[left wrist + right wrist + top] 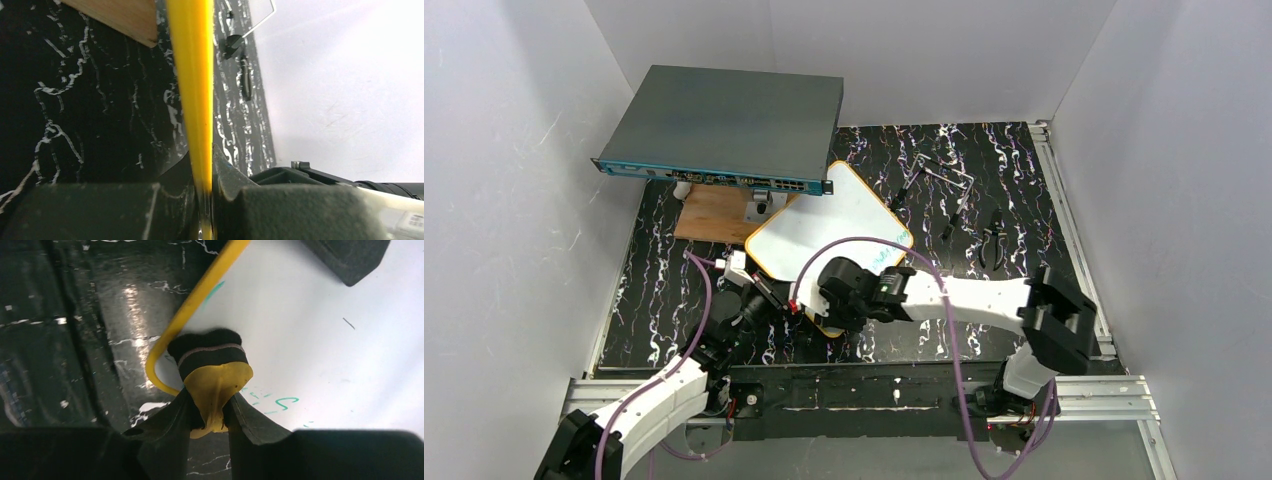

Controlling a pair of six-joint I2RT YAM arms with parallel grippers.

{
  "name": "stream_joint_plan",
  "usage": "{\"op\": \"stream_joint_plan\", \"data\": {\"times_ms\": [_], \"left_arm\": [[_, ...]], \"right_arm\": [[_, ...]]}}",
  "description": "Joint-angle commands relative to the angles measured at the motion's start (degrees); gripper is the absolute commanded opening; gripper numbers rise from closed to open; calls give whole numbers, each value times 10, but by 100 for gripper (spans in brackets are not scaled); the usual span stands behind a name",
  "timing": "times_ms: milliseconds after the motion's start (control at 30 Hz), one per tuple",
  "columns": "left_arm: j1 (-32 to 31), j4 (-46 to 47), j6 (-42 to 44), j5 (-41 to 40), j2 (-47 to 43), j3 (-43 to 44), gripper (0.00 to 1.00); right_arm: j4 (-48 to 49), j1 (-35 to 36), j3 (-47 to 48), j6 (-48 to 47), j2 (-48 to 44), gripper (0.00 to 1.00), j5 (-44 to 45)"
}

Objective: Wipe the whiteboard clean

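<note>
The whiteboard [849, 212], white with a yellow-orange frame, lies tilted in the middle of the black mat. My left gripper [767, 286] is shut on its near-left edge; in the left wrist view the yellow frame [192, 95] runs edge-on between the closed jaws of that gripper [204, 167]. My right gripper [812, 303] is over the board's near corner. It [212, 410] is shut on a yellow eraser with a black felt face [214, 367], which presses on the board [310, 335] by the rounded corner. Faint green marks [282, 402] remain beside the eraser.
A dark-grey flat box [724, 125] overhangs the board's far corner, held up above a brown wooden board [712, 212] on a metal mount. Black clips and wire tools [944, 185] lie at the back right, more [994, 242] to the right. White walls enclose the mat.
</note>
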Motion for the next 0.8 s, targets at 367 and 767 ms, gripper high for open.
{"op": "stream_joint_plan", "data": {"times_ms": [367,767], "left_arm": [[-2,4,26,28,-11,-6,0],[-2,19,23,28,9,-6,0]], "right_arm": [[33,-11,-17,-1,64,1,152],[5,103,19,-29,65,1,107]]}}
